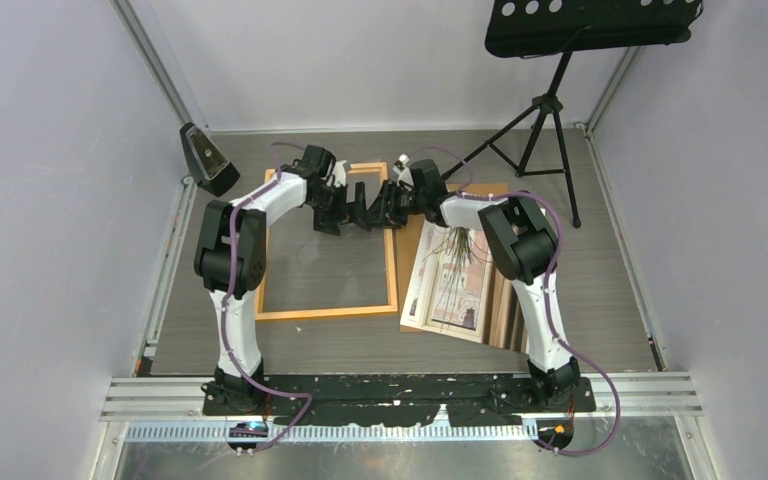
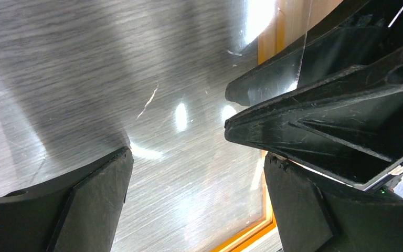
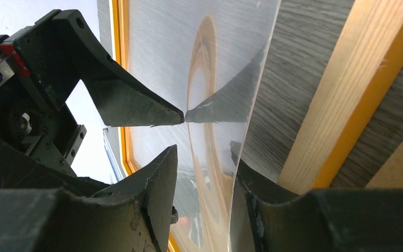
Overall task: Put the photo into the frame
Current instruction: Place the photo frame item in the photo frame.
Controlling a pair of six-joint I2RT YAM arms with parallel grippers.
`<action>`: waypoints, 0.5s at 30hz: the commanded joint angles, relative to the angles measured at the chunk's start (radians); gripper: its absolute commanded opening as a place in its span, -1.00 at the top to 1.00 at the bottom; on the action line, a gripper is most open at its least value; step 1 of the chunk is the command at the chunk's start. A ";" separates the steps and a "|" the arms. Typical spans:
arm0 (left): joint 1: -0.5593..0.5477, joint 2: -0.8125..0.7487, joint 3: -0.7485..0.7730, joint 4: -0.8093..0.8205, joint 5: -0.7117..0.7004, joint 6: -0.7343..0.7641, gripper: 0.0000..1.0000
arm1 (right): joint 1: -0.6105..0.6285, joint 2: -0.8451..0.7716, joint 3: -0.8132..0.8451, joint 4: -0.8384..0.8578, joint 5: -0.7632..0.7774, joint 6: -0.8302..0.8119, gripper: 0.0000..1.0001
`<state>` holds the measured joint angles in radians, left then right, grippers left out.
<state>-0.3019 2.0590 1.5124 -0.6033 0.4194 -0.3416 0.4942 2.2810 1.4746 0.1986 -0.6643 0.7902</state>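
Orange wooden frame (image 1: 328, 312) is laid flat on the grey table (image 1: 600, 300). The photo (image 1: 455, 280) is laid face up just right of it, outside. Left gripper (image 2: 197, 157) is spread wide and empty. Right gripper (image 3: 204, 155) is partly parted, with the edge of a clear sheet (image 3: 215, 63) seen between its jaws.

- Pale grey walls (image 1: 50, 200) enclose three sides.
- Grey wood-grain tabletop (image 1: 610, 290) lies beneath the right gripper (image 1: 385, 207).
- Black tripod music stand (image 1: 590, 25) stands beyond this gripper, to its right.

The frame (image 1: 325, 312) looks like smooth orange wood, the clear sheet (image 3: 225, 47) glossy, probably plastic
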 commanded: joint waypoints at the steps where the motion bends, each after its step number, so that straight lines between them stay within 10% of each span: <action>1: -0.010 0.019 -0.017 0.038 0.005 -0.014 -0.98 | -0.009 -0.060 0.018 -0.081 0.032 -0.081 0.10; 15: -0.010 0.021 -0.018 0.040 0.003 -0.017 -0.98 | -0.038 -0.108 0.027 -0.156 0.056 -0.155 0.05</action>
<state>-0.3019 2.0602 1.5085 -0.5911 0.4191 -0.3595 0.4709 2.2387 1.4757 0.0860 -0.6437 0.6930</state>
